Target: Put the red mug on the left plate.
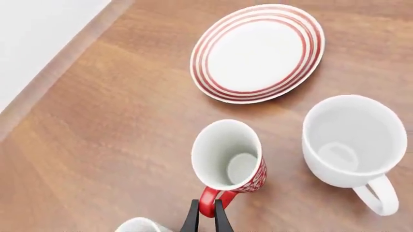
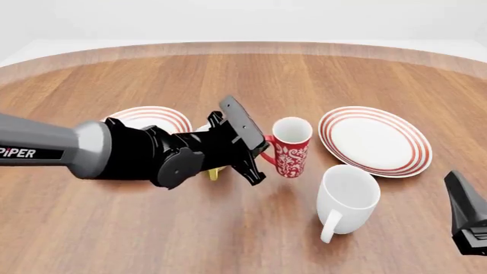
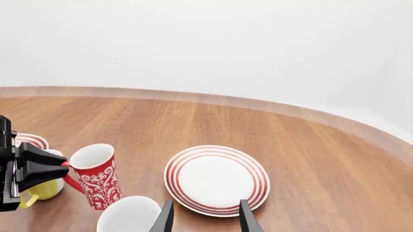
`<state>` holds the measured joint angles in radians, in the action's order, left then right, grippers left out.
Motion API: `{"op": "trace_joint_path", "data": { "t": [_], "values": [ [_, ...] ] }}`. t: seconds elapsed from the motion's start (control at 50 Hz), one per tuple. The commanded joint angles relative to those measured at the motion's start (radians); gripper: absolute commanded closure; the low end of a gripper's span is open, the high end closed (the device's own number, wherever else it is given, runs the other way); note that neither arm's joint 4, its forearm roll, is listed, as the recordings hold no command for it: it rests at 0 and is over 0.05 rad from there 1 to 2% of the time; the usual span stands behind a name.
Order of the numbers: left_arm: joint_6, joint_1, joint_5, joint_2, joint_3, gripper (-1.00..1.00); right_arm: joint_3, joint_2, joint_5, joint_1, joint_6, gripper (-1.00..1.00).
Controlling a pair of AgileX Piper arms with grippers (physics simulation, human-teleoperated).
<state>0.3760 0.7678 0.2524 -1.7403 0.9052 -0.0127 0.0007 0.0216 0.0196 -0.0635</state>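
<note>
The red mug (image 2: 292, 146), with a white floral pattern, stands near the table's middle, tilted slightly; I cannot tell whether it is off the wood. My left gripper (image 2: 260, 158) is shut on its red loop handle (image 1: 209, 199), as the left wrist view (image 1: 206, 207) shows. The left plate (image 2: 156, 117), white with red rings, lies behind my left arm and is partly hidden. My right gripper (image 3: 205, 220) is open and empty at the front right (image 2: 466, 214). The red mug also shows in the right wrist view (image 3: 96, 175).
The identical right plate (image 2: 374, 140) lies right of the red mug. A larger white mug (image 2: 347, 197) stands in front of that plate. A yellow mug (image 3: 40, 189) sits under my left gripper, mostly hidden in the front view (image 2: 213, 173).
</note>
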Motion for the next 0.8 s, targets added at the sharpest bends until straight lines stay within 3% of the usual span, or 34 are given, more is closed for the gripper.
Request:
{"op": "trace_joint_path", "data": {
  "t": [0.02, 0.8],
  "values": [
    [0.005, -0.011, 0.000, 0.047, -0.017, 1.00, -0.001, 0.000, 0.001, 0.000, 0.000, -1.00],
    [-0.020, -0.057, 0.003, 0.218, -0.102, 1.00, 0.004, 0.000, -0.003, 0.003, -0.010, -1.00]
  ]
}}
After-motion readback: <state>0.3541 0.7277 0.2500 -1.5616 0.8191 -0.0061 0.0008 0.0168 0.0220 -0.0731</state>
